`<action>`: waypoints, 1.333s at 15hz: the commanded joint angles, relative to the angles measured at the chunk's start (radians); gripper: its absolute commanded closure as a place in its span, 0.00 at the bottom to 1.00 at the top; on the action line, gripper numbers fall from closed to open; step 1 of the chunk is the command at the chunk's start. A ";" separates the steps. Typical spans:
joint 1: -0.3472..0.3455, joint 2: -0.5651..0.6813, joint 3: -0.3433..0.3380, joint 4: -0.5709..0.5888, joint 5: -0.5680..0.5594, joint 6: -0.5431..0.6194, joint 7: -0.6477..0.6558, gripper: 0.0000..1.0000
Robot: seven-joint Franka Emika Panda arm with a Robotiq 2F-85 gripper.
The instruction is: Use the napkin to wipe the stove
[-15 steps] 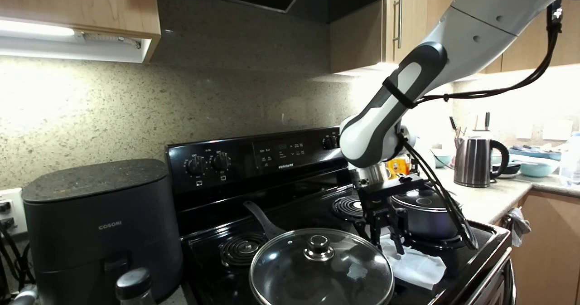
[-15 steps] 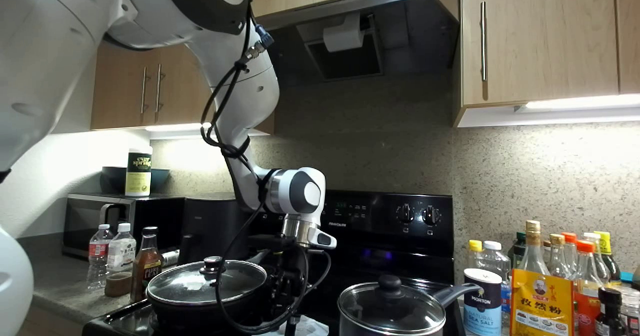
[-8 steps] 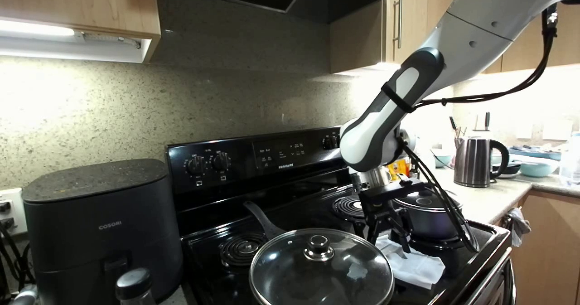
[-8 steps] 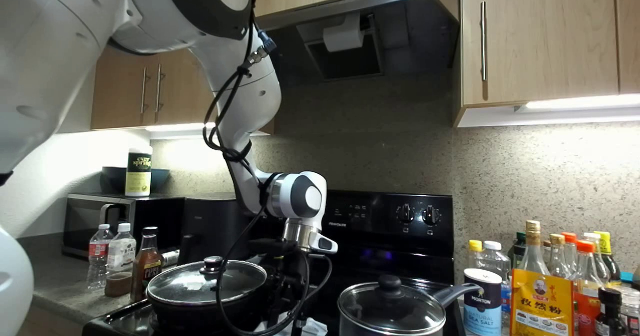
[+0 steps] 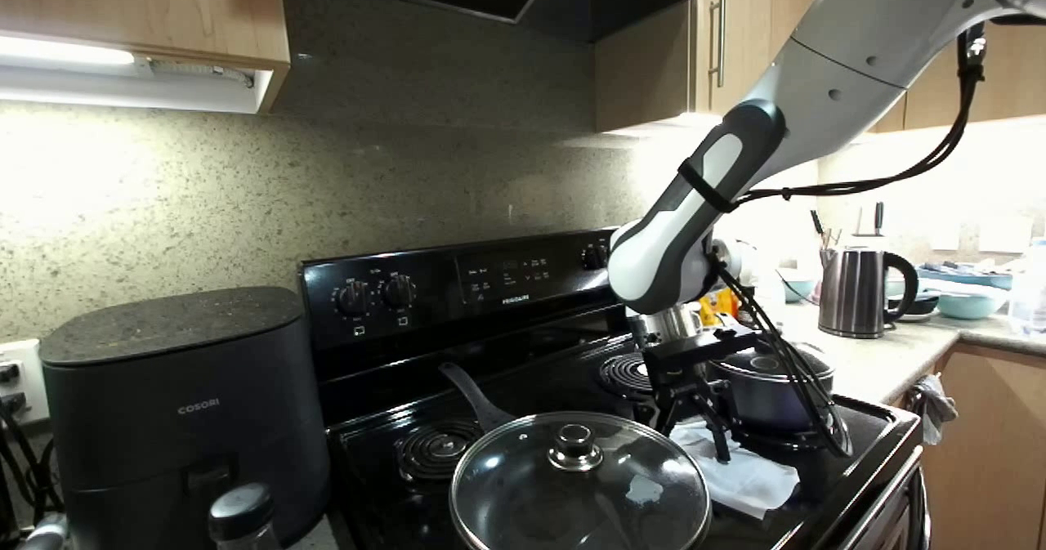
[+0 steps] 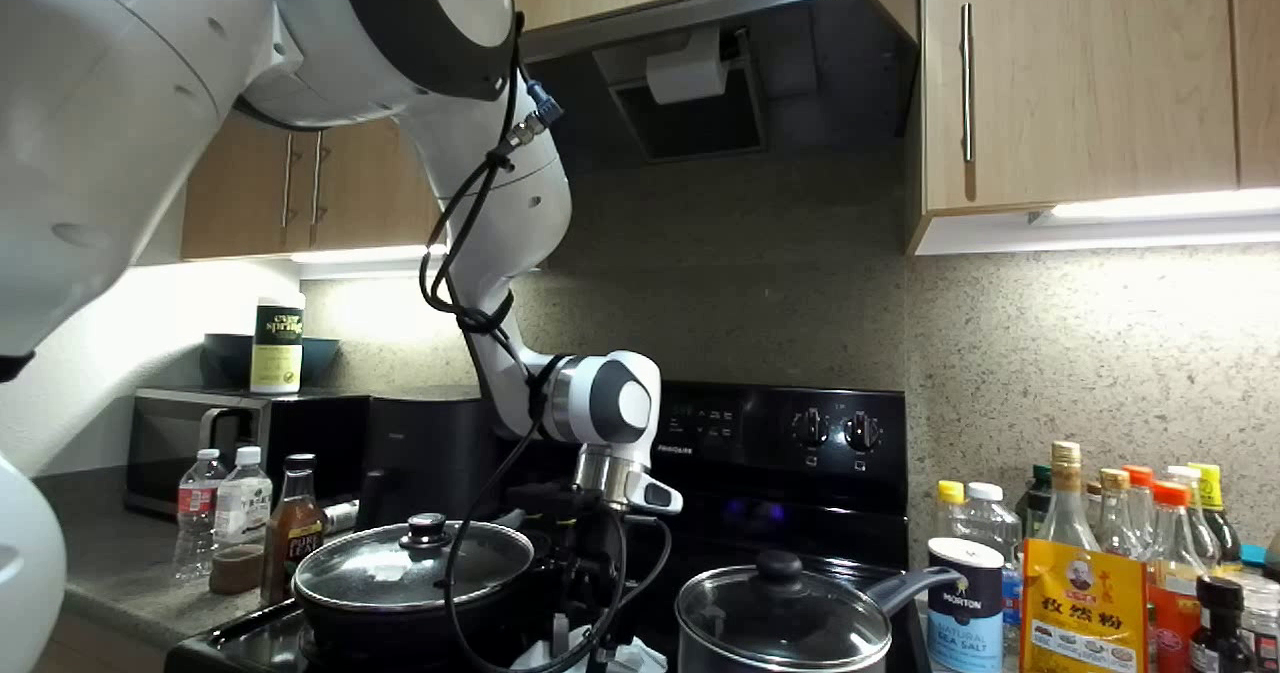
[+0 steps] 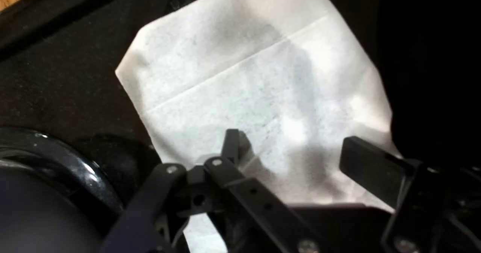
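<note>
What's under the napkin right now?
The napkin lies on the black top of the stove, which shows past its edges in the wrist view. The patch directly beneath is covered, so I can't see whether any spill or mark is there.

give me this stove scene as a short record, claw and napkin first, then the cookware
claw: open, over the napkin
grip: napkin not held
contact: cannot tell if claw touches napkin
napkin: white, creased, on the stove between pan and pot
pan: glass lid on
pot: covered too
kettle: on the counter
</note>
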 commanded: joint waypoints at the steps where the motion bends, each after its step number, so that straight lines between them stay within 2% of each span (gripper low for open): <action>1: -0.011 0.030 -0.007 0.021 0.039 -0.006 -0.031 0.59; 6: -0.013 0.028 -0.015 0.026 0.054 -0.006 -0.029 0.93; 8: -0.005 0.024 -0.020 0.025 0.042 0.000 -0.015 1.00; 13: 0.005 0.055 -0.017 0.075 0.029 -0.007 -0.016 1.00; 17: 0.014 0.115 -0.006 0.180 0.035 -0.027 -0.025 1.00; 20: 0.008 0.127 0.005 0.186 0.047 -0.024 -0.068 1.00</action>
